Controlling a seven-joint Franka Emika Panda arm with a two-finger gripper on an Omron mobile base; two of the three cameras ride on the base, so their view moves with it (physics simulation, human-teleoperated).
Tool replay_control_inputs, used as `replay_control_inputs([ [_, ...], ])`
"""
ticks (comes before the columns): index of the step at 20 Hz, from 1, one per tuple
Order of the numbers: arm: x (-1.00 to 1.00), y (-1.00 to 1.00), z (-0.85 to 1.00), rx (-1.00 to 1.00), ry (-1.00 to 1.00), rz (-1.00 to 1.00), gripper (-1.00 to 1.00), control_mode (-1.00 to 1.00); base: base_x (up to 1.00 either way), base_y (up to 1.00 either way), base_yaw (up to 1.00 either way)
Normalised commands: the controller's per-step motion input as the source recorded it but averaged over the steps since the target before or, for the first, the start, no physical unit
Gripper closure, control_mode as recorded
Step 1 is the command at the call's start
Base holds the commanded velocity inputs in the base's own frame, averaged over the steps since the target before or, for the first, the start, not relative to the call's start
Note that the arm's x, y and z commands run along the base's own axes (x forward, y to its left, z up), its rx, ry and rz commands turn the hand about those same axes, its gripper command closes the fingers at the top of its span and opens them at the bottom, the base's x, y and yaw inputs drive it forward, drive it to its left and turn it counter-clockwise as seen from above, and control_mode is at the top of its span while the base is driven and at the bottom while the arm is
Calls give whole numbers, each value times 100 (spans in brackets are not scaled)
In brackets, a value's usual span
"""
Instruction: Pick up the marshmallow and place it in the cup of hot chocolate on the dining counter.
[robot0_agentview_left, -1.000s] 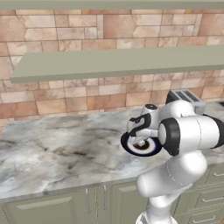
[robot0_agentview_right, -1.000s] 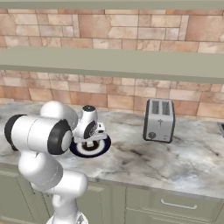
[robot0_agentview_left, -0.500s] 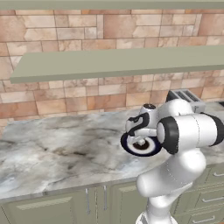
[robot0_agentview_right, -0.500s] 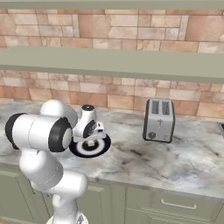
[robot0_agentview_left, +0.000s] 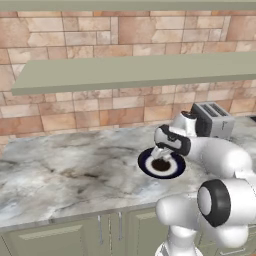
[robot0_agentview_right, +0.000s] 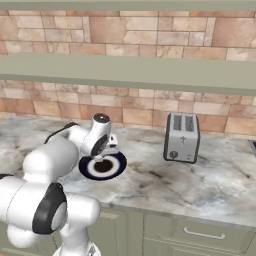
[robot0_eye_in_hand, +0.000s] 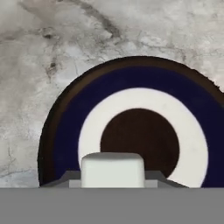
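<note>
The marshmallow (robot0_eye_in_hand: 113, 169), a small white soft cube, sits between my gripper's (robot0_eye_in_hand: 113, 177) two dark fingertips, just above the plate. The gripper is shut on it. In the left base view the gripper (robot0_agentview_left: 159, 154) hangs low over the round dark-blue-rimmed plate (robot0_agentview_left: 146, 167) with its brown centre. The right base view shows the same gripper (robot0_agentview_right: 107, 150) over the plate (robot0_agentview_right: 87, 170). The marshmallow is too small to make out in either base view. The cup of hot chocolate and the dining counter are out of view.
The plate (robot0_eye_in_hand: 65, 118) lies on a long marble worktop (robot0_agentview_left: 70, 170) against a brick wall. A silver toaster (robot0_agentview_right: 182, 137) stands to the right of the plate. A pale green shelf (robot0_agentview_left: 125, 72) runs above the worktop. Green cabinet fronts (robot0_agentview_right: 200, 235) are below it.
The fingers have shut on the marshmallow. The hand has stayed low over the plate, but has lifted a little and turned.
</note>
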Motion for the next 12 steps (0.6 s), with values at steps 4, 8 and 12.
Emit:
replay_control_inputs([
  [4, -51, 8, 97, 2, -22, 3, 100, -100, 0, 0, 0],
  [8, -45, 1, 82, -1, -20, 0, 100, -100, 0, 0, 0],
  [12, -32, 7, 80, 3, -5, 7, 100, -100, 0, 0, 0],
])
